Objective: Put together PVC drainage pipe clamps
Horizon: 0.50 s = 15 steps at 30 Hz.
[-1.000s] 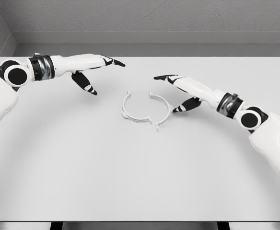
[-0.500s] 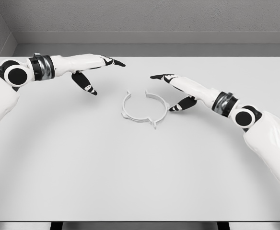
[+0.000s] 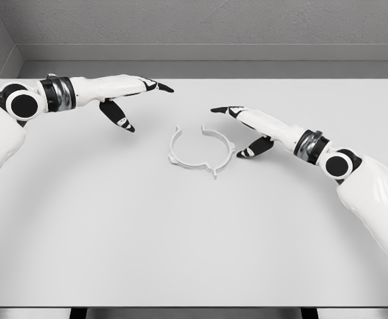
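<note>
Two white half-ring clamp pieces lie on the table, facing each other and forming a near ring. The left half [image 3: 175, 151] and the right half [image 3: 222, 147] meet at the near side; a gap shows at the far side. My right hand [image 3: 242, 131] hovers just right of the ring, fingers spread, thumb low beside the right half, holding nothing. My left hand [image 3: 141, 103] floats up and to the left of the ring, fingers extended and empty.
The white table [image 3: 194, 252] spreads wide around the clamp. Its far edge meets a grey wall [image 3: 200, 26]; the near edge runs along the bottom of the view.
The right clamp half slid left against the left half, closing the near joint. My right hand followed it in, then eased slightly back to the right. The left arm stayed still.
</note>
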Available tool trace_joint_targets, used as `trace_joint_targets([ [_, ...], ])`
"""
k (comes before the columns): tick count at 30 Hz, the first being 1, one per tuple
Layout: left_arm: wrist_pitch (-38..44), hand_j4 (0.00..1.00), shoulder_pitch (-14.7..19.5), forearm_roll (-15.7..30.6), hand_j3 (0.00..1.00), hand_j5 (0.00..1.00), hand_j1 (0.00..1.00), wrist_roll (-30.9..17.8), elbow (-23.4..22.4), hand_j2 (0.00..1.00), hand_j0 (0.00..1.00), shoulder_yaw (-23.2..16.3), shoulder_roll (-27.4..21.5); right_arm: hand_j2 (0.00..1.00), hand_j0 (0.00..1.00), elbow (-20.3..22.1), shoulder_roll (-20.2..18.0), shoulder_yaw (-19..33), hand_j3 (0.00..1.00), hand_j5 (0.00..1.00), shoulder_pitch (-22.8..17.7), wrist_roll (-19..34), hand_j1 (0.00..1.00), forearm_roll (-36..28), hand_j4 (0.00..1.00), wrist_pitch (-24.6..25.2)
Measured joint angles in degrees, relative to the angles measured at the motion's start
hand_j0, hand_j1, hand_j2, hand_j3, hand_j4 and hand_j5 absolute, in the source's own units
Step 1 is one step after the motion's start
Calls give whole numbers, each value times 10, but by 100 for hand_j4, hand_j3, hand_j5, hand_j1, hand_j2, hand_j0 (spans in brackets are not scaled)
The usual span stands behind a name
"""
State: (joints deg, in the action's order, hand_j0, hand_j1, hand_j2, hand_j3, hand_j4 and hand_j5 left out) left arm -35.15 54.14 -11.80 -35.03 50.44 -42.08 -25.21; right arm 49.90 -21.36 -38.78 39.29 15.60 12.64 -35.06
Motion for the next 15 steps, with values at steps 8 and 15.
trace_joint_targets([
  [8, 0, 100, 0, 0, 100, 100, 100, 0, 0, 100, 100, 0, -1, 100, 100, -9, 6, 1, 100, 100, 6, 0, 100, 4, 100, 0],
  [15, 0, 100, 0, 0, 100, 100, 100, 0, 0, 100, 100, 0, -1, 100, 100, -14, 14, 0, 100, 100, 11, 0, 100, 5, 100, 0],
])
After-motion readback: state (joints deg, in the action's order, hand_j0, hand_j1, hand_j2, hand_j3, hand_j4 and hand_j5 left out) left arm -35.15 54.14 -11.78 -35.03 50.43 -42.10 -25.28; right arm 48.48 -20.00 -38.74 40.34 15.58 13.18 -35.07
